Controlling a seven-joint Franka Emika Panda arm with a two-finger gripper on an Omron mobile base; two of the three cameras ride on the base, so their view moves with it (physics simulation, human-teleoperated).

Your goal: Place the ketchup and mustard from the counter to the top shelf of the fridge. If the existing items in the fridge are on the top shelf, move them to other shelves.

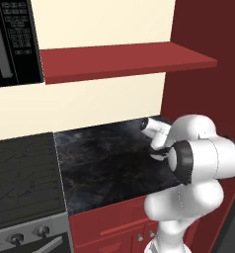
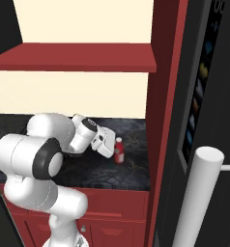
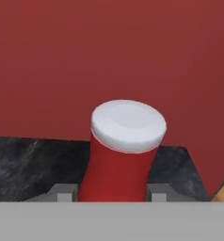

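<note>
1. Red ketchup bottle with a white cap stands upright on the dark marble counter, close to the red side panel at the counter's right end; this panel is our landmark

2. We have the gripper around the bottle: in the hand view one grey fingertip sits on each side of its red body, seemingly touching it. We read the jaws as narrowed onto the ketchup, though the contact is low in the frame, so we hedge on how firm the hold is

3. In the right base view the bottle rests on the counter just left of the panel, with the white hand beside it; we judge it is not lifted

4. Progress, as we judge it: early. The ketchup is only being grasped and has not left the counter. Carrying it to the fridge's top shelf is left, the mustard too, and any shifting of items already on that shelf

5. Containers: the dark fridge door stands right of the panel. We cannot see the shelves or what is on them, and we cannot spot the mustard
</note>
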